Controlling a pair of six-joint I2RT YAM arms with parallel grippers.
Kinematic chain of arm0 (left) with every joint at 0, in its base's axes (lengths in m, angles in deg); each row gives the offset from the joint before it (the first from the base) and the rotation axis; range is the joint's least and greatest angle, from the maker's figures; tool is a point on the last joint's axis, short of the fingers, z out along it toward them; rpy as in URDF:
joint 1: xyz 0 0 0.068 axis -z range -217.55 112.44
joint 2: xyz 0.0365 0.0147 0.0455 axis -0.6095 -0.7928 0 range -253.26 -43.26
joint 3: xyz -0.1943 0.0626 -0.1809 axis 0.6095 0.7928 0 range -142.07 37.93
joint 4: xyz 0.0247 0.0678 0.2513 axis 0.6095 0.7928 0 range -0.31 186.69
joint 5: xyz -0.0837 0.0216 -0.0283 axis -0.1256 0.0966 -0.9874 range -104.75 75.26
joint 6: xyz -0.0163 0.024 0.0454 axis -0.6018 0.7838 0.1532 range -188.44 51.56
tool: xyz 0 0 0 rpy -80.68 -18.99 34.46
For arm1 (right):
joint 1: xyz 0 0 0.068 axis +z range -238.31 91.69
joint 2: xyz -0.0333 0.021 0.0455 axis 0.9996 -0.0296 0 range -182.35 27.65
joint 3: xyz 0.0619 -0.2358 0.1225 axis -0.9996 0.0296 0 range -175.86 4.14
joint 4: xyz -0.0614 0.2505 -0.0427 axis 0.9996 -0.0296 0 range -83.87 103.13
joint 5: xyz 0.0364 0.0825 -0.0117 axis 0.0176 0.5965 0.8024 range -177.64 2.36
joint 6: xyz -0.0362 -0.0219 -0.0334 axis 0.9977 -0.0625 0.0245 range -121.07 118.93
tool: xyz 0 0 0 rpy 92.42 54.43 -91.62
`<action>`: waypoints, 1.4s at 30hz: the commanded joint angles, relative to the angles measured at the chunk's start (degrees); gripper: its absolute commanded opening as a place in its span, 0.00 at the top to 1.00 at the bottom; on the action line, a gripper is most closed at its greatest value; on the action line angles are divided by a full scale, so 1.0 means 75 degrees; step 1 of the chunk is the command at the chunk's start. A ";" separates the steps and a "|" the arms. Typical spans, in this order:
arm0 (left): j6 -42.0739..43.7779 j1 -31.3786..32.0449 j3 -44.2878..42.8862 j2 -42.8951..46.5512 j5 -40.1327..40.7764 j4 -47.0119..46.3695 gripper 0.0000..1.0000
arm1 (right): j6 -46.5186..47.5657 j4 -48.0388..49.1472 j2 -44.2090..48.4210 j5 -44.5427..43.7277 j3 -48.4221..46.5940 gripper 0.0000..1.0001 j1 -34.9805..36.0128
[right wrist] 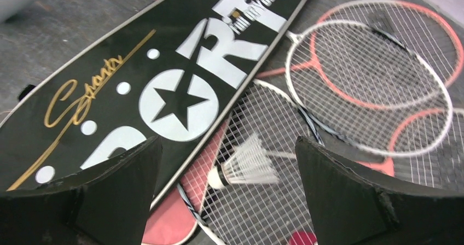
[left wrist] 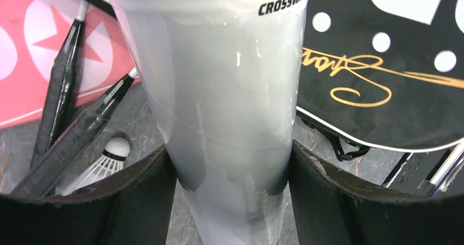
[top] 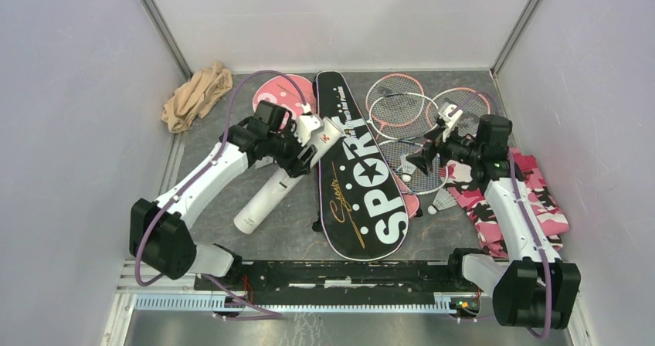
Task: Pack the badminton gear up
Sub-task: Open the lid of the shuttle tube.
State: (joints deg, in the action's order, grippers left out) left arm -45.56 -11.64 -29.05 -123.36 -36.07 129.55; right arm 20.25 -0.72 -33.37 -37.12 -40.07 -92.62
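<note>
My left gripper [top: 307, 144] [left wrist: 232, 201] is shut on the long white tube [top: 270, 195] [left wrist: 230, 92], with a finger pressed to each side. The tube slants across the table, left of the black SPORT bag [top: 363, 176] [left wrist: 383, 81] [right wrist: 164, 92]. A pink bag [top: 279, 91] [left wrist: 33, 64] lies behind it. Pink-framed rackets [top: 417, 110] [right wrist: 372, 75] overlap at the back right. My right gripper [top: 417, 161] [right wrist: 227, 168] hangs open over a white shuttlecock [right wrist: 243, 165] resting on racket strings. Another shuttlecock [top: 442, 201] lies near the camouflage cloth, and one [left wrist: 112, 155] lies beside the tube.
A beige cloth [top: 197, 95] is bunched in the back left corner. A pink camouflage cloth [top: 533, 199] lies under the right arm. Two dark racket handles [left wrist: 71, 119] lie left of the tube. Walls close in the table on three sides.
</note>
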 commanded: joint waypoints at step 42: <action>0.2673 0.1045 0.1489 0.1825 -0.1027 -0.0414 0.98 | 0.2842 -0.1944 -0.1718 0.0218 -0.2585 1.00 0.4865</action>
State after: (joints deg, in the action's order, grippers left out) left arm -28.47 -4.30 -18.99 -112.45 -41.29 129.81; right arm 40.82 -16.13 -46.74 -36.25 -58.32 -56.43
